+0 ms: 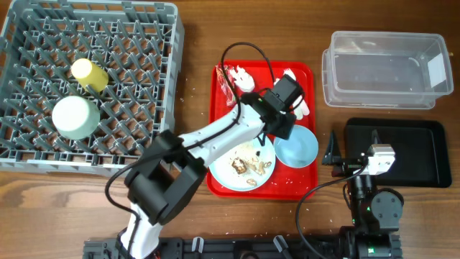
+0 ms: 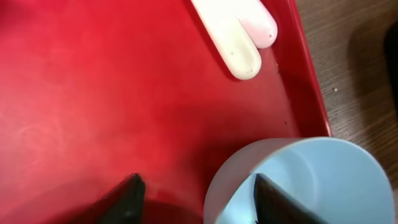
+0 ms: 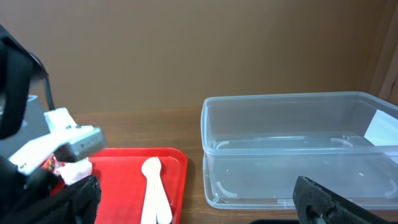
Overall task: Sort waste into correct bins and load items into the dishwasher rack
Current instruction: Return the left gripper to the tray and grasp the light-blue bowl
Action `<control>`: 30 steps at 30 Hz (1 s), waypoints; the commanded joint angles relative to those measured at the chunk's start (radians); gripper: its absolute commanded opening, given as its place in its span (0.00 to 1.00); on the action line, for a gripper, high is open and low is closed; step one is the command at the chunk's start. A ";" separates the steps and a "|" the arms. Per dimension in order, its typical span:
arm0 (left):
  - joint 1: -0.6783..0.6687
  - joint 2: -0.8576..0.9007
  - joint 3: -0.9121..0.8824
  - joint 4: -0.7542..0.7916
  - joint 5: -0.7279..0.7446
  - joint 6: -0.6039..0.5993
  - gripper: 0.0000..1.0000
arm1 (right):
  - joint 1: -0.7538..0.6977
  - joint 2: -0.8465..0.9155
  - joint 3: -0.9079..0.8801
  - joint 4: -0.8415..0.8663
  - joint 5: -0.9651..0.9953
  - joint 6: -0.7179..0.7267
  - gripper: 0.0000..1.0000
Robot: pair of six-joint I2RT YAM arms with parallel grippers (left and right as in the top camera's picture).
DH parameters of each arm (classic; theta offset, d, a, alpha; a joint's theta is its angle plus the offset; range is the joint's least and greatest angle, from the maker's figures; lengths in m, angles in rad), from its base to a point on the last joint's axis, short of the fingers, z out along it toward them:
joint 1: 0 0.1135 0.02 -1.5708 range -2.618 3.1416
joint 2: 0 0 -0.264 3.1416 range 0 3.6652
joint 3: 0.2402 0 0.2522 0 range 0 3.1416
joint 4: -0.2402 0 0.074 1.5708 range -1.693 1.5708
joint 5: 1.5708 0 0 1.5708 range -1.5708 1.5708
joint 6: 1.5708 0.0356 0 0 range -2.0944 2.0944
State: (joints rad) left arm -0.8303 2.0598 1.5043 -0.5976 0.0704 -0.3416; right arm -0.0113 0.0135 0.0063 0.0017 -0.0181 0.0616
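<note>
Straddling the rim of the light blue bowl [image 2: 323,180] at lower right, the half-open, empty left gripper [image 2: 196,183] should pinch squarely before lifting toward the dishwasher rack [image 1: 93,10].

Table [image 1: 194,72]: rack [image 1: 93,162], tub [image 1: 379,99], red tray [image 1: 218,101] (black tray [image 1: 424,151] too)

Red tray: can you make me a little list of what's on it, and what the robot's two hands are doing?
On the red tray: light blue bowl, plate with food scraps, wrapper, white cutlery
Left gripper: open, one finger inside the light blue bowl, one outside its rim
Right gripper: open, empty, off to the side of the red tray
In the rack: yellow cup, green bowl
</note>
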 commanded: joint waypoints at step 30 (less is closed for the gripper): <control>0.032 -0.126 -0.001 0.064 -0.165 0.131 0.46 | 0.000 -0.006 -0.001 0.005 0.010 -0.009 1.00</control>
State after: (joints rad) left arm -0.7540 1.8748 1.5047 -0.5358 -0.1234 -0.2405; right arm -0.0113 0.0135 0.0063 0.0017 -0.0177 0.0616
